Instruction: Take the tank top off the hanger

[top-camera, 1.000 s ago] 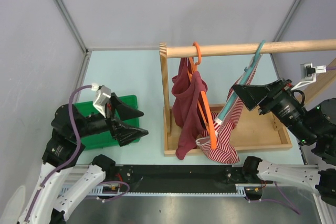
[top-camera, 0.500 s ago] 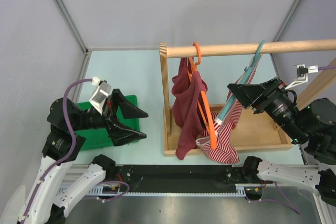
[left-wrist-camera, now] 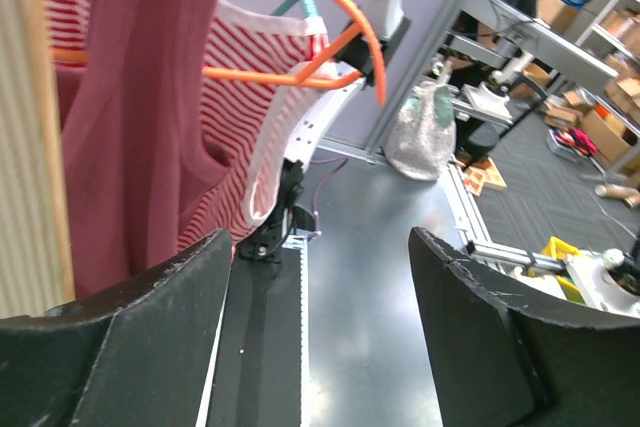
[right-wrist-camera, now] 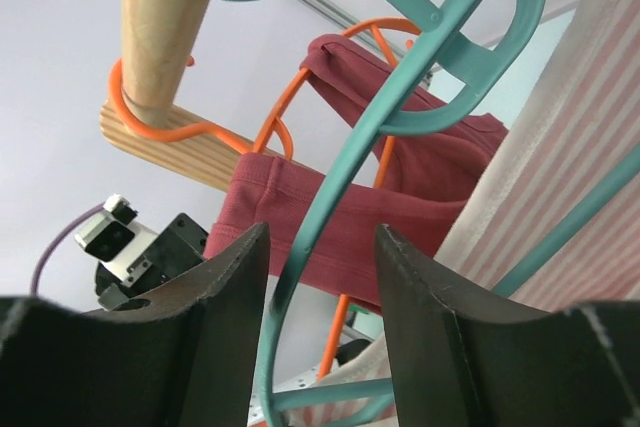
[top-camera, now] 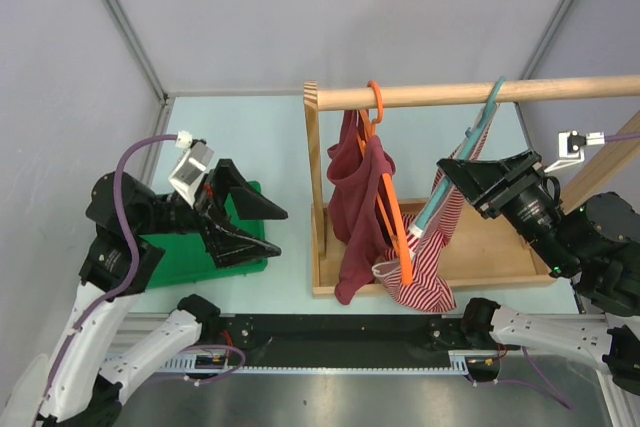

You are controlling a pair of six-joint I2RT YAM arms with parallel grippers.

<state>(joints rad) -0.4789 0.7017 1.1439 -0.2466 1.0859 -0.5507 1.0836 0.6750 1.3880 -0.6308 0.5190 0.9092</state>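
Observation:
Two tank tops hang on a wooden rack: a maroon one (top-camera: 355, 197) on an orange hanger (top-camera: 395, 212) and a red-and-white striped one (top-camera: 430, 267) on a teal hanger (top-camera: 470, 142). My right gripper (top-camera: 445, 171) is at the teal hanger's shoulder. In the right wrist view a teal hanger bar (right-wrist-camera: 330, 217) runs between its fingers (right-wrist-camera: 320, 232), close to the left one, with the jaws still apart. My left gripper (top-camera: 280, 234) stands open left of the rack, nothing between its fingers (left-wrist-camera: 320, 247). It faces the maroon top (left-wrist-camera: 130, 97) and the striped top (left-wrist-camera: 250, 77).
The wooden rod (top-camera: 560, 89) carries both hangers above a wooden tray base (top-camera: 500, 247), with an upright post (top-camera: 313, 157) at its left end. A green board (top-camera: 180, 252) lies under my left arm. Grey walls close in the table on three sides.
My right gripper's jaws have narrowed around the teal hanger bar. My left gripper has narrowed a little and its arm has risen a little and turned. The tops hang as before.

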